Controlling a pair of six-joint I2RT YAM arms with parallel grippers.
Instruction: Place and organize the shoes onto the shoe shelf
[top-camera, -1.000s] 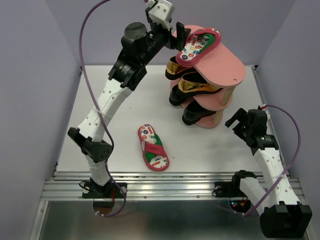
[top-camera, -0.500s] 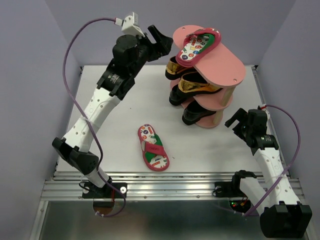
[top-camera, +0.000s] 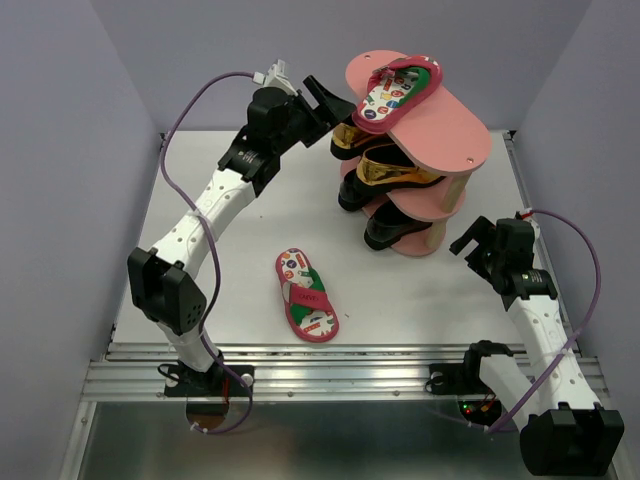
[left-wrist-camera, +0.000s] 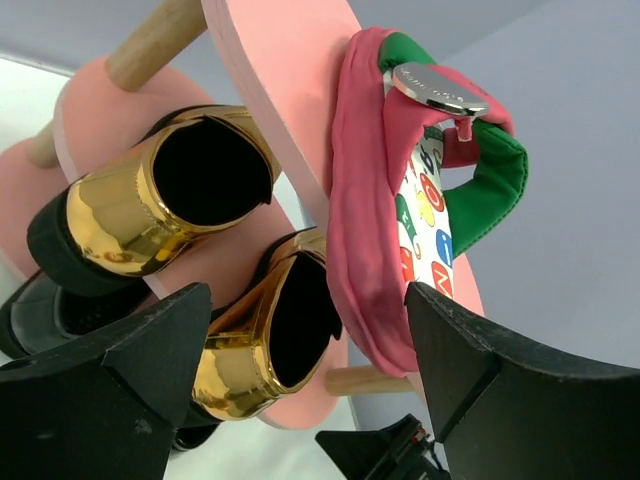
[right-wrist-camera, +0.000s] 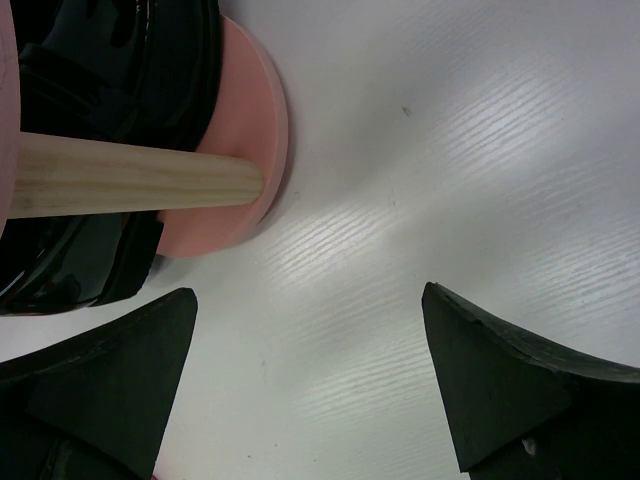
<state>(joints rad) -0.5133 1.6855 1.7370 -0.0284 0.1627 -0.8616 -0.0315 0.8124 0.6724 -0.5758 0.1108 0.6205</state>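
The salmon-pink shoe shelf (top-camera: 450, 135) stands at the back right of the table. One pink flip-flop (top-camera: 395, 92) lies on its top board, overhanging the left edge. Two gold loafers (top-camera: 385, 165) sit on the middle board and two black loafers (top-camera: 390, 228) on the bottom one. The other flip-flop (top-camera: 307, 295) lies flat on the table in front. My left gripper (top-camera: 328, 98) is open and empty, just left of the shelf; its wrist view shows the gold loafers (left-wrist-camera: 170, 195) and the flip-flop (left-wrist-camera: 385, 240). My right gripper (top-camera: 478, 245) is open and empty, low beside the shelf's base (right-wrist-camera: 225, 140).
The white table (top-camera: 240, 250) has raised metal rails along its near edge (top-camera: 330, 375). Purple walls close in the back and both sides. A shelf post (right-wrist-camera: 130, 180) and a black loafer (right-wrist-camera: 110, 60) show in the right wrist view.
My left arm has drawn back and dropped from the shelf top, its gripper now lower and left of the flip-flop lying there. The right arm has not moved.
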